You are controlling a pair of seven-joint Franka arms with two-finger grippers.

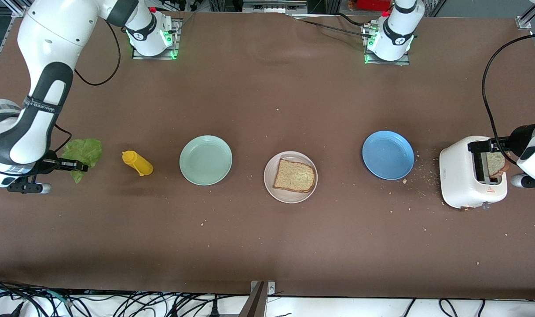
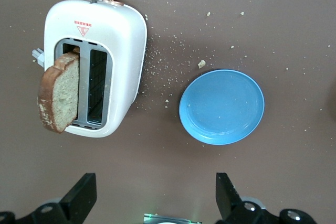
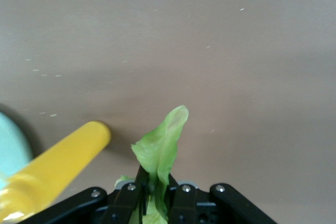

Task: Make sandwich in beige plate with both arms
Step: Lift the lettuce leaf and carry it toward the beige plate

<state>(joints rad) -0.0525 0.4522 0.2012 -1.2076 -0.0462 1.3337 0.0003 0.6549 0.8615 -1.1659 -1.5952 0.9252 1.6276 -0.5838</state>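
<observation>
As I look across the table from the front camera, the nearest thing of the task is the beige plate (image 1: 290, 193), round, shallow and pale, sitting about midway between the two arms' ends. One slice of brown wholegrain bread (image 1: 294, 175) lies flat on it, squarish with a darker crust and a slightly rounded top edge. The mint-green plate (image 1: 206, 160) sits beside it toward the right arm's end, the blue plate (image 1: 388, 155) toward the left arm's end, both a little farther from the camera.

At the right arm's end I see the right gripper (image 3: 156, 198) with its fingers pinched tight on the ruffled green lettuce leaf (image 3: 160, 148); the leaf sticks out past the fingertips, crumpled and bright. The yellow squeeze bottle (image 1: 137, 163) lies on its side just beside it, between the lettuce and the mint-green plate. The beige plate is well apart from this gripper.

At the left arm's end the left gripper (image 2: 156, 195) hangs above the table with its fingers spread wide, holding nothing. Under it stands the white toaster (image 2: 123, 51), and a second slice of bread (image 2: 59, 93) pokes up from one slot, tilted outward. Crumbs (image 2: 201, 63) are scattered between toaster and blue plate.
</observation>
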